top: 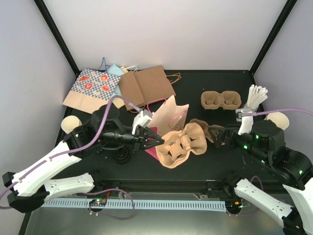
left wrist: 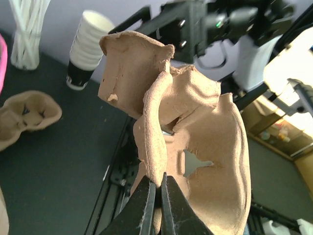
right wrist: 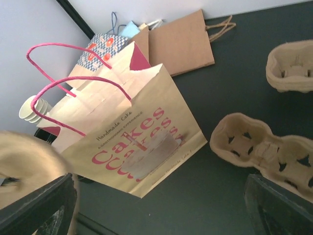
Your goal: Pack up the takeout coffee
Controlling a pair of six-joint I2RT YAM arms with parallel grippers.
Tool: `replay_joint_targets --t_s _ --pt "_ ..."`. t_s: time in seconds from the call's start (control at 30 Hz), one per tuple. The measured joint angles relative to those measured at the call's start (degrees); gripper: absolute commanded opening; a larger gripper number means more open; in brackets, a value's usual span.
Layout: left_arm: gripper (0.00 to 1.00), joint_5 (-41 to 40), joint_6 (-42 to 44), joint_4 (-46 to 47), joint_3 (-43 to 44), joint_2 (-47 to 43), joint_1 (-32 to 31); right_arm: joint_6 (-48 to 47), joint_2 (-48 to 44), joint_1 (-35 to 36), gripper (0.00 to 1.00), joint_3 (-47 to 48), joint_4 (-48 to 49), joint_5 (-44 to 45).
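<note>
From above, the left hand is clenching the near edge of the held carrier, which is hanging tilted over the tabletop with its far lobe reaching toward the right hand. The Cakes bag is standing just behind it, and the near carrier is sitting between the held one and the right hand. The far carrier is resting beside the straws, with bare tabletop around it and along the front edge. In the left wrist view, the left hand is pinching a thin upright rib of the held carrier, jaws nearly together. A cup stack is standing beyond the carrier's top rim, near the straws and the far carrier. In the right wrist view, the right hand is spread wide and holding nothing. The Cakes bag and near carrier are close together. I cannot tell from any view where the coffee is.
</note>
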Motion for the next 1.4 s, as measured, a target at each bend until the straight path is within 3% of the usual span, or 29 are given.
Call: replay_joint_targets --t_s 0.17,0.37,0.7,0.9,1.0,1.4 --pt "0.02 -3.9 3.4 -4.5 -0.8 1.7 -2.5 -0.5 1.4 0.0 0.84 3.6 -4.8 -2.6" --pt "0.02 -9.7 7.4 -11.2 0.8 4.9 -3.4 -1.6 4.4 0.0 0.76 7.6 -6.7 -13.9" --pt "0.02 -16.4 11.2 -21.6 8.0 9.9 -4.4 0.5 5.7 0.2 0.76 -0.5 -1.5 -26.2" --pt "0.01 -18.0 11.4 -29.3 15.8 13.1 -4.5 2.7 3.3 1.3 0.76 -8.3 4.9 -27.5" --pt "0.02 -20.6 11.8 -34.1 19.4 14.7 -5.1 4.1 2.3 2.8 0.81 -12.2 8.3 -28.1" --pt "0.02 -30.1 13.4 -50.2 31.2 23.9 -7.8 10.9 1.8 18.8 0.85 -22.2 27.3 -18.7"
